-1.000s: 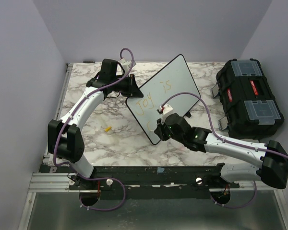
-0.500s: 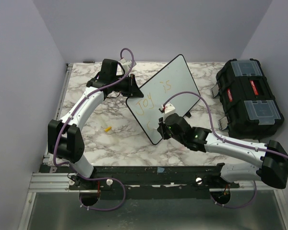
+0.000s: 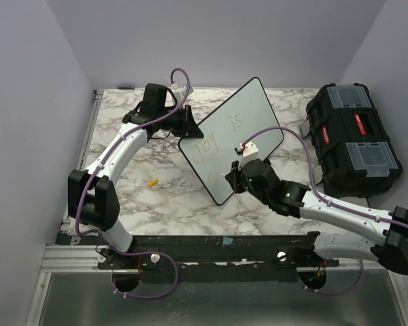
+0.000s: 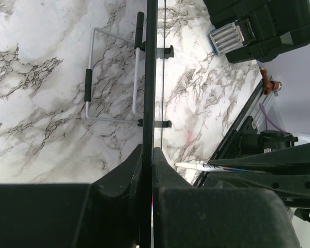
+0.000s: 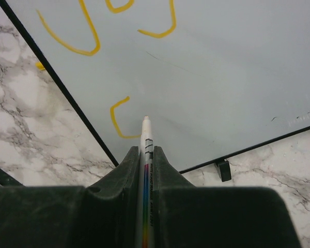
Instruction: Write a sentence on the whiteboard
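The right gripper (image 5: 144, 161) is closed on a white marker (image 5: 145, 142) with a rainbow stripe, which lies straight along the gap between its two fingers (image 5: 125, 173) and points forward from them. Directly ahead of this gripper and filling its view is the whiteboard (image 5: 222, 77). The marker's tip is held off the board's surface, just right of a short, curved yellow-orange stroke. Further ahead and to the left are larger strokes of the sentence (image 5: 75, 49). From above, the sentence (image 3: 206, 148) reads "Joy" and "is" on one line, with the curved stroke starting a second line close to the right gripper (image 3: 232, 182). The board's black rim runs diagonally just left of the fingers, and one small black foot (image 5: 223, 169) sits just to their right on the marble table (image 3: 163, 204). The left gripper (image 4: 148, 155) is clamped on the whiteboard's (image 4: 151, 72) rim and sees the board edge-on, straight ahead. A wire stand (image 4: 113, 77) lies on the table just left of that edge. To the right are the marker (image 4: 206, 166) and, farther off, a black toolbox (image 4: 263, 20). A small yellow piece (image 3: 152, 182) lies on the table, apart from both grippers.
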Tool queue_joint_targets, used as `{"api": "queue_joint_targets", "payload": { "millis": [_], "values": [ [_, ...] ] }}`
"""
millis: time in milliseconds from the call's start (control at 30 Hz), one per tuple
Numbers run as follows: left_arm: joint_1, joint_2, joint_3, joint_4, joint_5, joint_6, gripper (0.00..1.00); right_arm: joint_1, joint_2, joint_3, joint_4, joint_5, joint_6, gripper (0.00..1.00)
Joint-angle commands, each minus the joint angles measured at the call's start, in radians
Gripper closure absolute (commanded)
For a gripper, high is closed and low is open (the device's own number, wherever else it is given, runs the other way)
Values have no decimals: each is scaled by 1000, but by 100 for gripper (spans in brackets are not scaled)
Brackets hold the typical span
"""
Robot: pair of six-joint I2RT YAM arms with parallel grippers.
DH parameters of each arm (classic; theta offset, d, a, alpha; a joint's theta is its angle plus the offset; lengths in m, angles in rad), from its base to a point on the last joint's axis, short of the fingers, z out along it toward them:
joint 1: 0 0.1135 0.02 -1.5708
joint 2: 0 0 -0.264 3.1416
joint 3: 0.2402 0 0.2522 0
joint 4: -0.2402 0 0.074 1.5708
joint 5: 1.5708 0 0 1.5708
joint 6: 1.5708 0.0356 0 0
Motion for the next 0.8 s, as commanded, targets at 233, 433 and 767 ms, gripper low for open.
{"api": "queue_joint_targets", "payload": {
  "millis": [233,433,767],
  "values": [
    [9,-13,75,-8,-60,53,100,-12,13,-18,89,50,8,99],
    [8,-7,104,-42,-69,69,100,-30,12,-25,104,47,9,99],
    [9,-1,80,-10,-63,71,100,-43,-15,-47,126,48,8,99]
  ]
}}
